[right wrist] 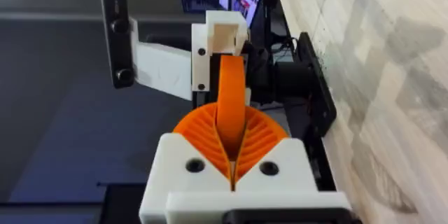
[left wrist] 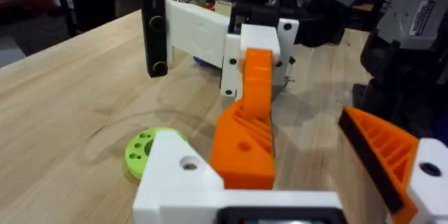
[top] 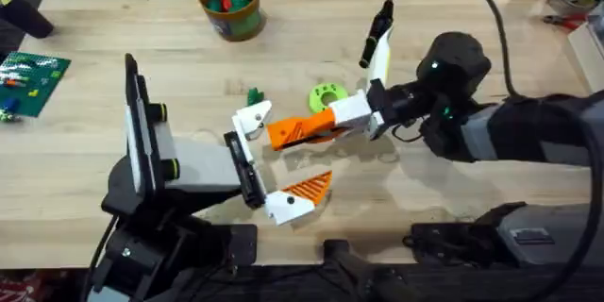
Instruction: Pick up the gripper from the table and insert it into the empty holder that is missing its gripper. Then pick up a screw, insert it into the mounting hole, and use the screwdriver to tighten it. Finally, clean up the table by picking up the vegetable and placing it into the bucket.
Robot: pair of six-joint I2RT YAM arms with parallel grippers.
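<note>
My right end effector [top: 351, 119] is closed on the orange ribbed wedge-shaped plastic gripper [top: 300, 130], pinching it between the two orange pads. The wedge's long axis runs straight out from my fingers towards the small white plastic empty holder [top: 253, 120] at the end of the black rail on my left arm. In the right wrist view its tip [right wrist: 231, 70] sits at or just inside the bracket mouth [right wrist: 224, 38] (depth uncertain). The left end effector [top: 274, 165] is open, holding nothing, well above the light wooden worktop [top: 453, 208]. Judgement: push onward along that axis.
</note>
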